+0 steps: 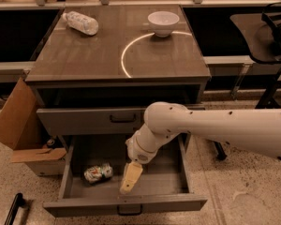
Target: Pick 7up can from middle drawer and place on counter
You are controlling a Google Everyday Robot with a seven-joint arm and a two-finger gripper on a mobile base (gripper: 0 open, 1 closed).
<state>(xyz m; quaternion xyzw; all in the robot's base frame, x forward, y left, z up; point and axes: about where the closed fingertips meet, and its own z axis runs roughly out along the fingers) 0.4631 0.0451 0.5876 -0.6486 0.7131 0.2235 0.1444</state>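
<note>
The 7up can (pixel 98 173), dented, white-silver with green and red print, lies on its side on the floor of the open middle drawer (pixel 164 179), at its left. My gripper (pixel 130 178) hangs from the white arm inside the drawer, just right of the can and apart from it, pointing down toward the drawer's front. The counter (pixel 84 55) is the glossy grey-brown cabinet top above, with a bright arc of light on it.
A clear plastic bottle (pixel 82 22) lies at the counter's back left and a white bowl (pixel 163 22) at its back right. The upper drawer (pixel 93 121) is partly open. A cardboard box (pixel 18 125) stands left of the cabinet; a dark chair (pixel 271 32) stands right.
</note>
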